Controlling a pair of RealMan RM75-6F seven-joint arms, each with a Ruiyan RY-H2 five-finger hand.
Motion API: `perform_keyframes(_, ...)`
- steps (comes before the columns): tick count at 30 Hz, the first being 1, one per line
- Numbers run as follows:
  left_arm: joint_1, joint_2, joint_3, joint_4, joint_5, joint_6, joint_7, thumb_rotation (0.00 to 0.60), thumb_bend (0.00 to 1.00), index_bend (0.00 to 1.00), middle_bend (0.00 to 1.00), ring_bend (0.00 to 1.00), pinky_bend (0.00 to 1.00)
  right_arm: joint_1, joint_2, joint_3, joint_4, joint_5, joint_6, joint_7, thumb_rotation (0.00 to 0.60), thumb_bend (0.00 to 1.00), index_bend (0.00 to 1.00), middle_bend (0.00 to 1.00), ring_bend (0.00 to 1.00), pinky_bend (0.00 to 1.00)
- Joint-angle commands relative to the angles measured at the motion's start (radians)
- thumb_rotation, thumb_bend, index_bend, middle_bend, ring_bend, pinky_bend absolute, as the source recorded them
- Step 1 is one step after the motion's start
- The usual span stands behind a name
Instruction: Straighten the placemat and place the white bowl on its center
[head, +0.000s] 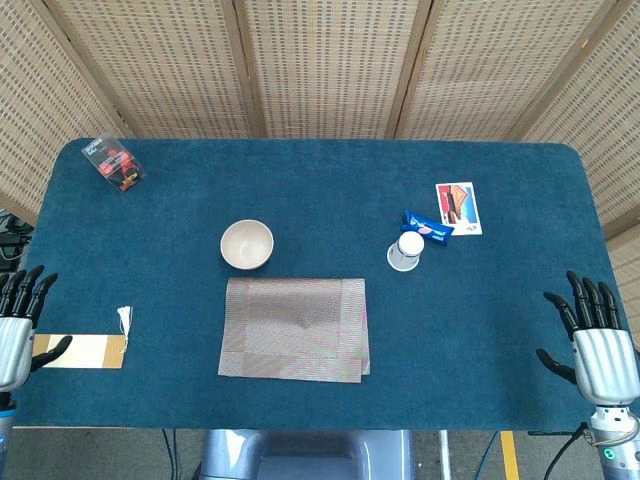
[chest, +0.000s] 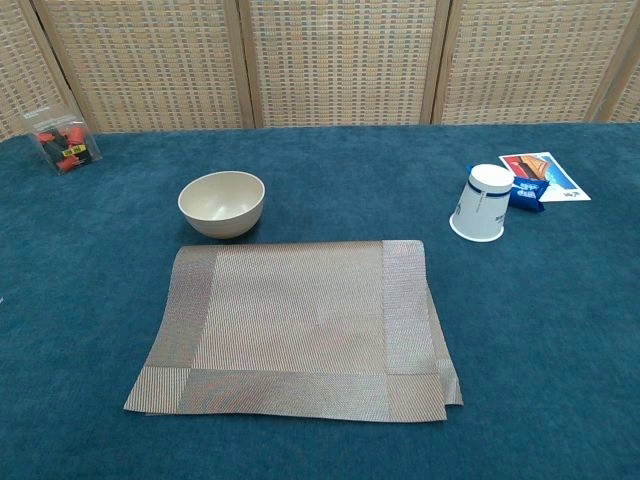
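While both hands wait at the table's near corners, nothing in the task has yet been touched. From the head view, the left hand (head: 17, 325) sits at the left edge with its dark fingers spread and holding nothing, just beside a tan card (head: 85, 351) with a small white tassel. The right hand (head: 597, 340) stands at the right edge, fingers apart and upright, likewise empty. Between them, well apart from either, the placemat (head: 294, 328) lies near the front edge of the blue table (head: 330, 180), folded over so that a second layer peeks out along its right side and lower right corner. The white bowl (head: 247, 244) stands upright just beyond the mat's far left corner, on the cloth and not on the mat. Further right are an upturned paper cup (head: 405, 251), a blue packet (head: 427, 228) and a picture card (head: 459, 207); a small clear bag (head: 113, 163) sits at the far left corner.

From the chest view, neither hand shows. The placemat (chest: 300, 325) reads as doubled, with the under layer jutting past the near right corner, and the white bowl (chest: 222, 203) stands close to its far edge, empty.

I judge the straightening step is still to begin. The next move likely calls for a hand to reach in, catch the loose edge on the right and unfold or square it flat before the bowl is lifted.
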Motion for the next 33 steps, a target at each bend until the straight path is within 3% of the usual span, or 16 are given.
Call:
perform_keyframes(1,-0.007,0.037,0.016,-0.042,-0.024,-0.037,0.016,0.6,0.12,0.0,0.0,0.0,0.0,0.0,0.003,-0.002,-0.006,0.003,-0.002,-0.002,0.6,0.06,0.15,0.0,0.0,0.0)
perform_keyframes(16,-0.023,0.014,0.013,-0.023,-0.016,-0.053,0.01,0.6,0.12,0.0,0.0,0.0,0.0,-0.005,0.022,-0.003,-0.029,0.012,-0.008,0.019,0.6,0.06,0.16,0.0,0.0,0.0)
perform_keyframes(24,-0.065,-0.023,-0.025,-0.007,-0.038,-0.082,0.035,0.6,0.13,0.0,0.0,0.0,0.0,-0.001,0.034,0.006,-0.024,0.036,-0.028,0.056,0.6,0.06,0.16,0.0,0.0,0.0)
perform_keyframes(33,-0.194,-0.05,-0.112,-0.033,-0.1,-0.207,0.138,0.6,0.15,0.18,0.0,0.0,0.0,0.006,0.036,0.008,-0.024,0.04,-0.041,0.063,0.6,0.06,0.16,0.0,0.0,0.0)
